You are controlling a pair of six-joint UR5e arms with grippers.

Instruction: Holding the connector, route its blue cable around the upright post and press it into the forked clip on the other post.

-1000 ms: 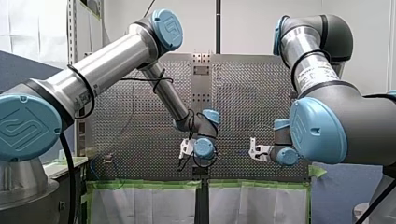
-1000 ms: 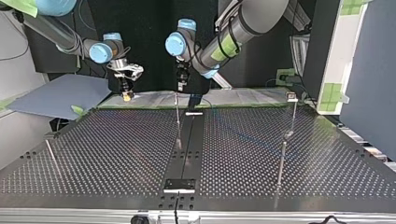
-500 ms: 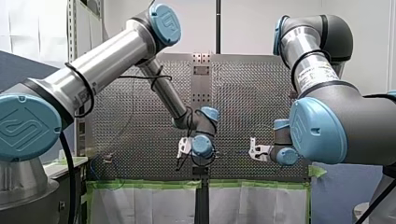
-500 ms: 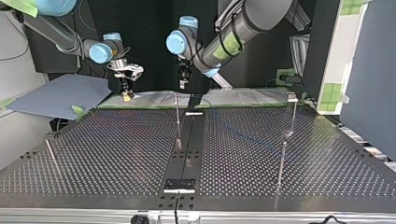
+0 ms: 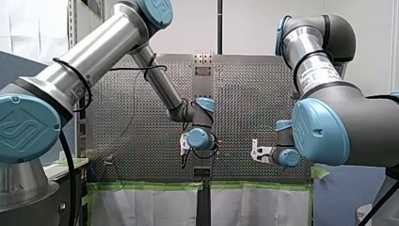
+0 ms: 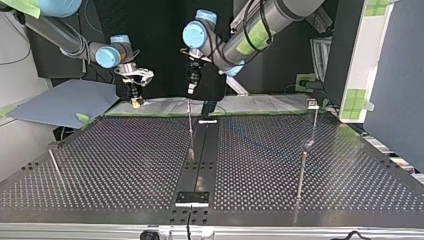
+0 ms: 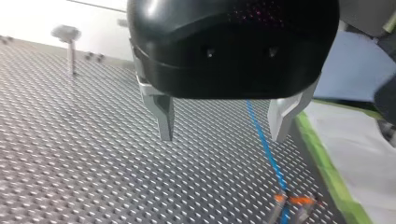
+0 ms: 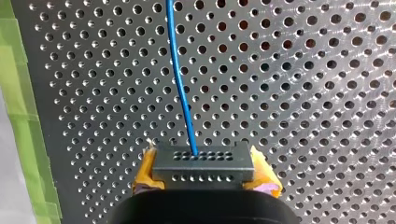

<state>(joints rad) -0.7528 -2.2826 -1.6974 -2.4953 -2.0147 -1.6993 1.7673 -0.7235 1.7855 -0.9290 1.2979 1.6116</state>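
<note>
my right gripper (image 8: pixel 204 176) was clamped on the one connector (image 8: pixel 204 161), at the far edge of the table (image 6: pixel 125 165) in the top view, with its single blue cable (image 8: pixel 180 79) running ahead over the holes. my left gripper (image 7: pixel 222 135) hung spread and empty above that cable. routing looked well along. next, my left gripper would need drawing away, cable kept low and taut. i counted four posts and two grippers in the top view. which post bore the clip, i could not tell.

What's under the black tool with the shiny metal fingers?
Under my left tool, open and holding nothing, is the holey table with the blue cable running over it. The tool's black body hides the table farther back.
</note>
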